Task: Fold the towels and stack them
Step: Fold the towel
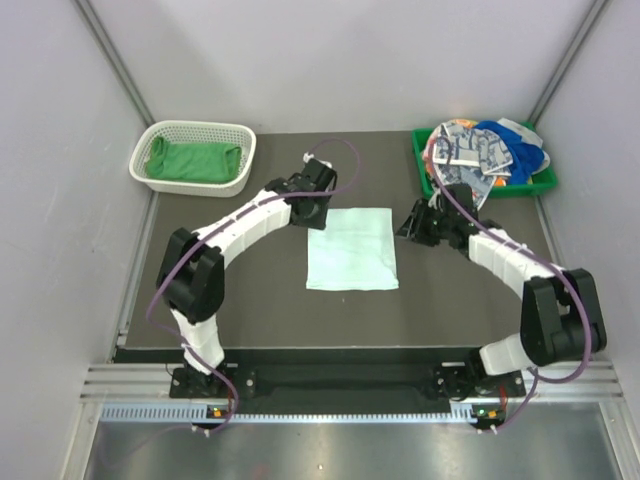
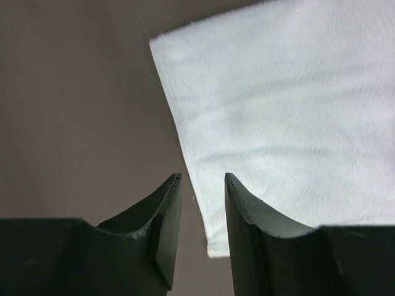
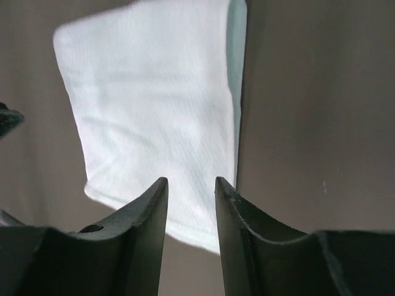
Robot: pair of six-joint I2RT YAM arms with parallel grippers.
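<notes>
**Top view, with the table [image 1: 240,300] read as a dial.** A pale mint towel [image 1: 351,248] lies flat at the centre. It is roughly square, and a layered edge in the right wrist view suggests it is already doubled over.

The left gripper [image 1: 315,212] stands at the towel's 10 o'clock corner and the right gripper [image 1: 415,225] just off its 2 o'clock corner. Each is near a far corner, as suits a two-handed fold drawn toward 6 o'clock.

**Wrist views.** Both pairs of jaws stand partly spread with bare gaps between them, pinching nothing. The cloth lies below and beyond the fingertips.

**Surroundings.** At the table's 10 o'clock a white mesh basket [image 1: 200,126] holds a bright green towel [image 1: 195,162], so it is probably where finished pieces are stacked. At 2 o'clock a green tray [image 1: 418,150] holds the unfolded towels [image 1: 480,148], blue, grey-checked and printed, heaped together.

**Judgement.** The task is at an early stage. One towel is put away, one is on the table part-way through folding, and several are waiting. The next grasp needs each jaw to close on both layers at its corner.
</notes>
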